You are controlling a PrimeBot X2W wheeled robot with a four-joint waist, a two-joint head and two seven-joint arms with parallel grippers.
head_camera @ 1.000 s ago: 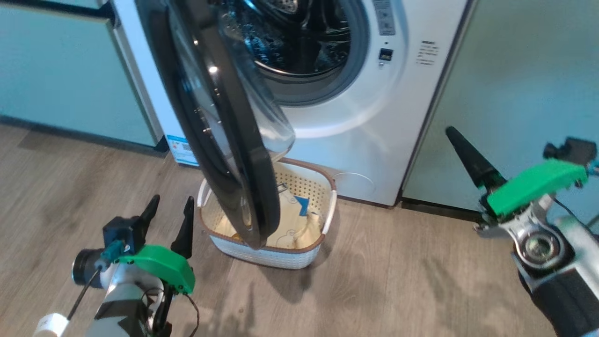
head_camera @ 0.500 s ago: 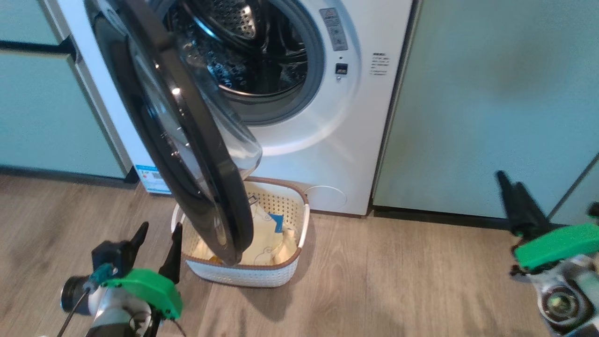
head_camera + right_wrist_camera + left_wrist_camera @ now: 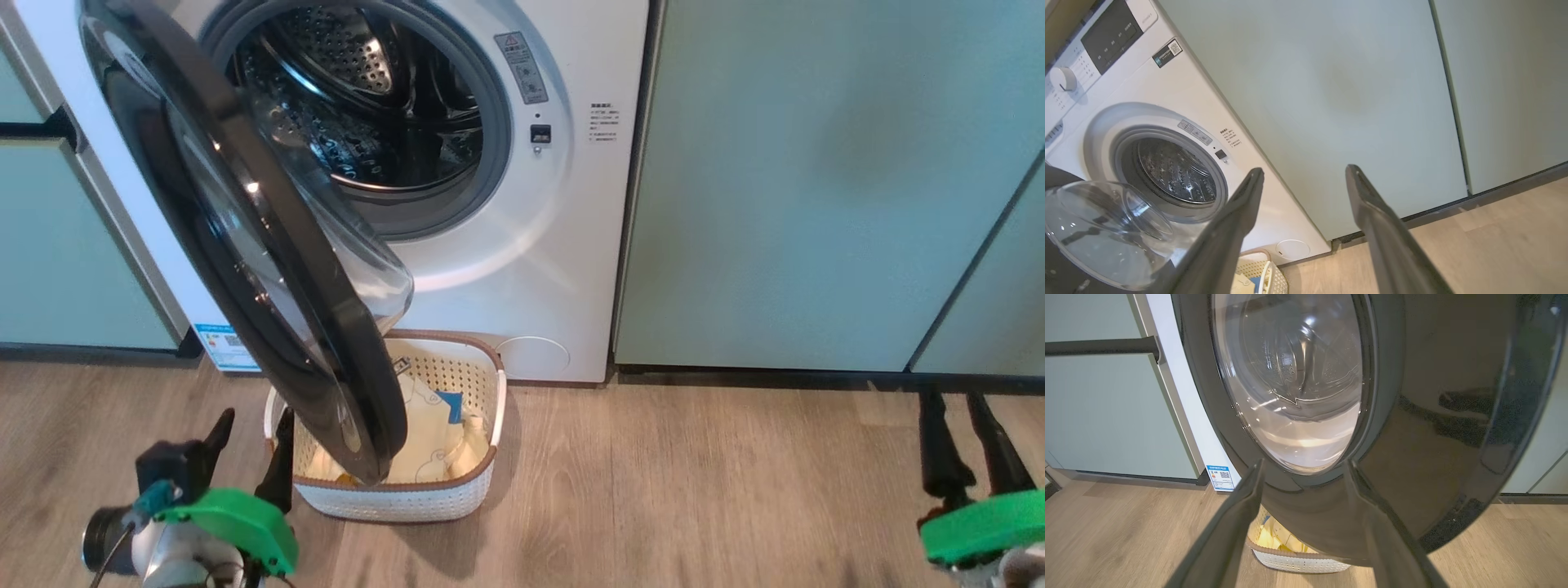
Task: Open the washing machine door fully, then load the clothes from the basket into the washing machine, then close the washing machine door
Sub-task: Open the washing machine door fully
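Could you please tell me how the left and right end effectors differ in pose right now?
The left end effector sits near the basket; the right end effector is far from it. The left one faces the washing machine door; the right one faces a green cabinet. Both are open and empty.

My feeds are bright and evenly lit. In the head view the basket (image 3: 408,502) drops a soft shadow on the floor (image 3: 694,490), and small glints dot the washing machine door (image 3: 335,359). The left wrist view has warm glare in its glass and murky reflections; both wrist views bend straight lines near the edges.
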